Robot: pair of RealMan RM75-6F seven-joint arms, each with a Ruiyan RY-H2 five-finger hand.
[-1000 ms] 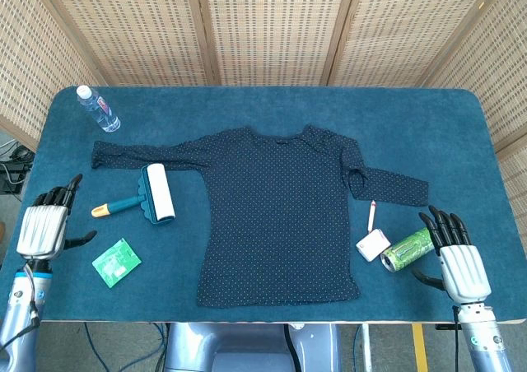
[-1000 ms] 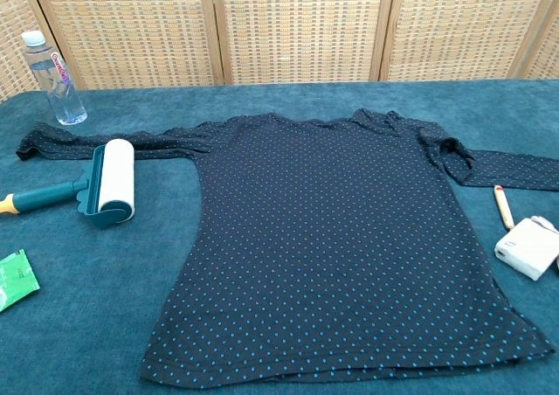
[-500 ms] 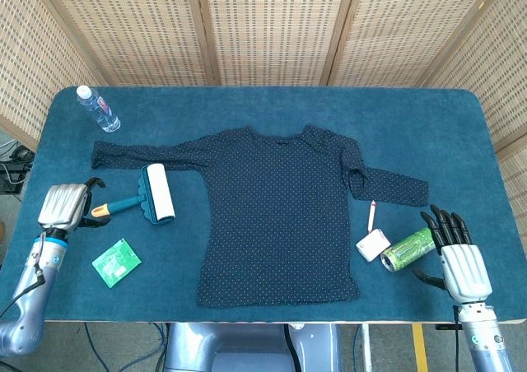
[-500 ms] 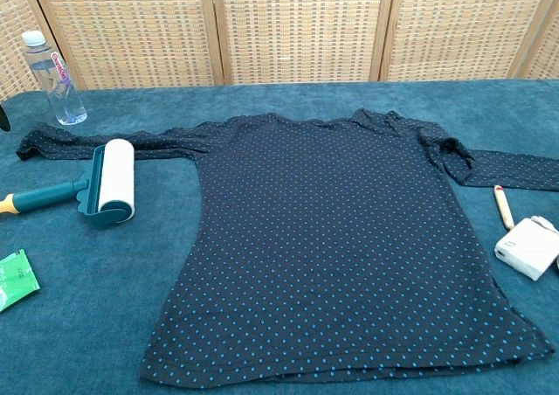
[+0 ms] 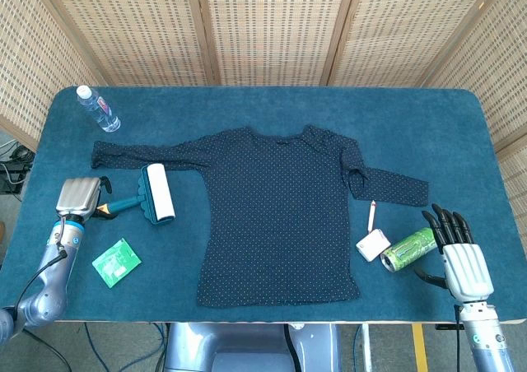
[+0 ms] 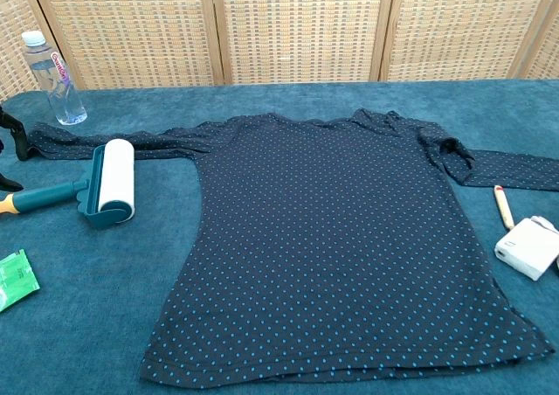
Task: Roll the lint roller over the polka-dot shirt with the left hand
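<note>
A dark polka-dot shirt (image 5: 280, 216) (image 6: 341, 238) lies flat in the middle of the blue table, sleeves spread. The lint roller (image 5: 152, 195) (image 6: 100, 185), white roll on a teal frame with an orange-tipped handle, lies left of the shirt, partly over its left sleeve. My left hand (image 5: 78, 197) hovers right at the handle's orange end, fingers pointing mostly sideways around it; only its dark fingertips (image 6: 10, 142) show at the chest view's left edge. No grip on the handle shows. My right hand (image 5: 464, 253) hovers open over the table's right front, beside a green can.
A water bottle (image 5: 99, 109) (image 6: 54, 79) stands at the back left. A green packet (image 5: 116, 262) (image 6: 15, 277) lies near the front left. Right of the shirt are a thin pen-like stick (image 5: 372, 214) (image 6: 504, 206), a small white box (image 5: 373, 245) (image 6: 528, 246) and a green can (image 5: 408, 249).
My left hand has moved right and forward from the table's left edge to the roller's handle end. The roller, the shirt and my right hand have stayed put.
</note>
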